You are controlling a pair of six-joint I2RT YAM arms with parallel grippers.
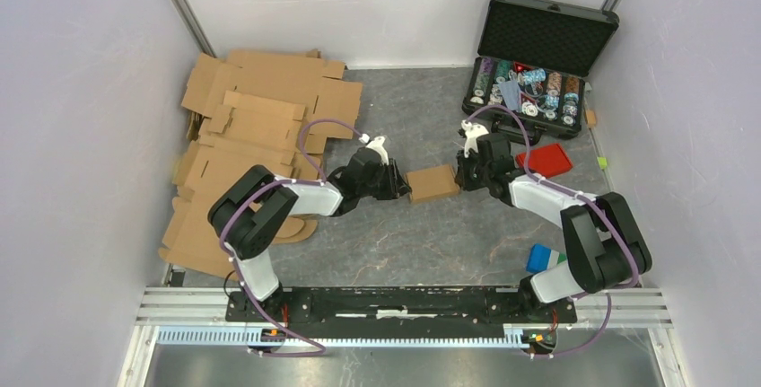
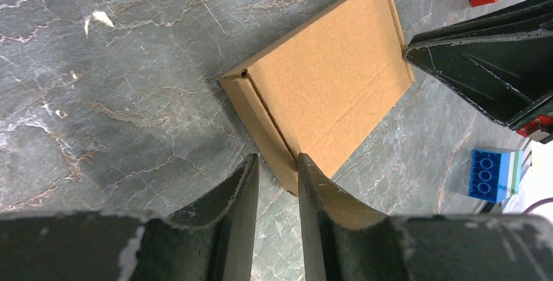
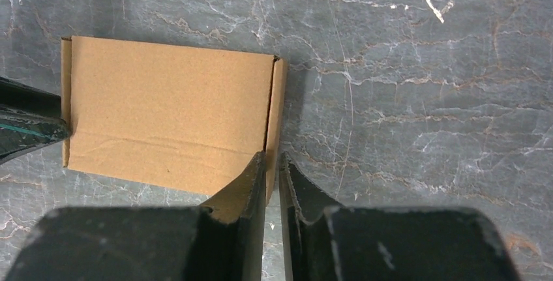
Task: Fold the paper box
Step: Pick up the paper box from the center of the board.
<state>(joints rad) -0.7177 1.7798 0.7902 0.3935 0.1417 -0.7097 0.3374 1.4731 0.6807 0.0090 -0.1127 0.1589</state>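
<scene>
Your right gripper [image 3: 272,158] has its jaws drawn nearly together over the thin end wall of the paper box [image 1: 432,182], one finger on the lid side and one outside: a pinch, by the look of it. Your left gripper [image 2: 277,163] straddles the opposite end wall with narrow jaws, but from its wrist view you cannot tell whether the pads actually bite.

The box lies flat on the table [image 1: 431,252] between the two arms, lid shut on top, so I'd judge you are at the closing step, squaring the ends. Next, confirm the left hold, then press both ends evenly; a lopsided squeeze could buckle the cardboard. The cardboard sheets [image 1: 242,127] and black case [image 1: 538,55] sit well apart.
</scene>
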